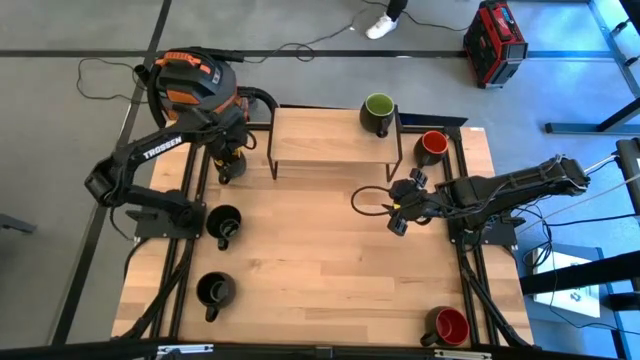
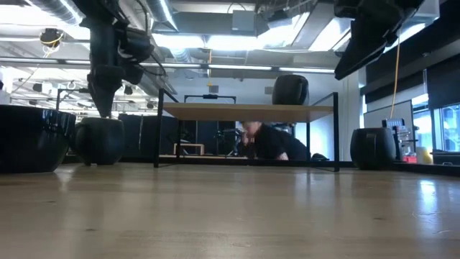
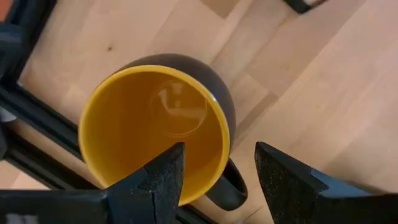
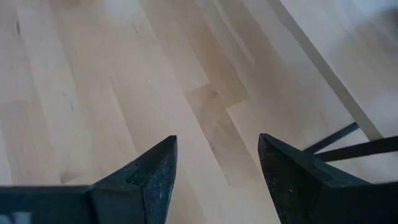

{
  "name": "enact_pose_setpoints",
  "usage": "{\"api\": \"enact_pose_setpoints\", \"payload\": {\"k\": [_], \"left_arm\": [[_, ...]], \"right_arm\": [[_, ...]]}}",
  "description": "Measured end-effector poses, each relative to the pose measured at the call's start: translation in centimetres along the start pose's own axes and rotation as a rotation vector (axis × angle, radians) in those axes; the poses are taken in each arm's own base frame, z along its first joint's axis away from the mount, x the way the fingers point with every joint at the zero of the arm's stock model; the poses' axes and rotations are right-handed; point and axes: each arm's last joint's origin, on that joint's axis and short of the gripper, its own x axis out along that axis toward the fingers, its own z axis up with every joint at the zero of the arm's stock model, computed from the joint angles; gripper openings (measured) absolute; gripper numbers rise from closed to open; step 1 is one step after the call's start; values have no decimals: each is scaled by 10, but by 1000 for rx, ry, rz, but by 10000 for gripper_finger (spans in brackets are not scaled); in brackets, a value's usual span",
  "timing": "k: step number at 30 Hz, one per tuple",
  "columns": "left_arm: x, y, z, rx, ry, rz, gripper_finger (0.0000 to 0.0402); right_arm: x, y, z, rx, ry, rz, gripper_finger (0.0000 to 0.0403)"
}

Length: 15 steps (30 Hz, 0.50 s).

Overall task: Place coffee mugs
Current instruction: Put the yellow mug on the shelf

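High view: wooden table (image 1: pixel 320 260) with a small shelf (image 1: pixel 330 135) at the far middle. Green mug (image 1: pixel 378 113) on the shelf's right end; red mug (image 1: pixel 431 147) on the table just right of the shelf; second red mug (image 1: pixel 449 325) at the near right corner. Two black mugs (image 1: pixel 224 225) (image 1: pixel 215 290) along the left edge. Left gripper (image 1: pixel 230 160) over the far left, beside the shelf; right gripper (image 1: pixel 398 205) above bare wood, centre right.

Low view: shelf across the middle, dark mugs to left and right, arms entering from above.

Left wrist view: fingers (image 3: pixel 165 171) spread, straddling the rim of the yellow mug (image 3: pixel 155 127), not gripping.

Right wrist view: fingers (image 4: pixel 155 165) spread, empty, above bare table.
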Motion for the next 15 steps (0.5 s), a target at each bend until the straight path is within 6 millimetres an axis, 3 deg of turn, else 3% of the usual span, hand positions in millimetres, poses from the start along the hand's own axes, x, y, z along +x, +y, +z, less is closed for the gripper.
{"api": "enact_pose_setpoints", "payload": {"k": [9,15], "left_arm": [[21,2,9,40,101,-4,183],[37,4,13,52,165,-20,141]], "right_arm": [[0,-1,-1,-15,6,-17,214],[0,-2,0,-25,-12,-52,214]]}}
